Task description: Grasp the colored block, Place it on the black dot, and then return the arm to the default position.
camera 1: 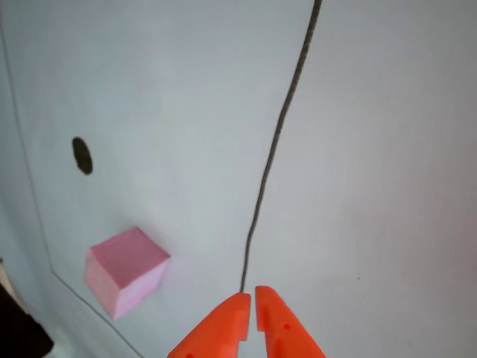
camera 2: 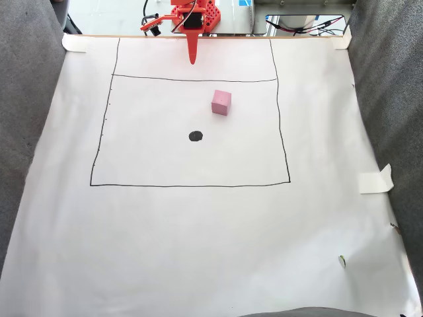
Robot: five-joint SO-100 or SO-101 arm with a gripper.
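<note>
White paper (camera 2: pixel 198 251) covers the table, the orange gripper (camera 2: pixel 192 61) rests pressed together and empty at its far edge, so grasping seems unstarted: it must reach the pink block (camera 2: pixel 221 102), just beyond the black dot (camera 2: pixel 195 136).

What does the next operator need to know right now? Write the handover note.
Claw: shut, empty, pulled back near the arm's base, tips over the top drawn line in the fixed view.
Block: on the paper inside the drawn box, untouched, up and to the right of the dot in the fixed view.
Dot: bare, near the box centre.
Done: nothing yet.
Left: open, grasp the block, set it on the dot, return the arm to rest.
</note>
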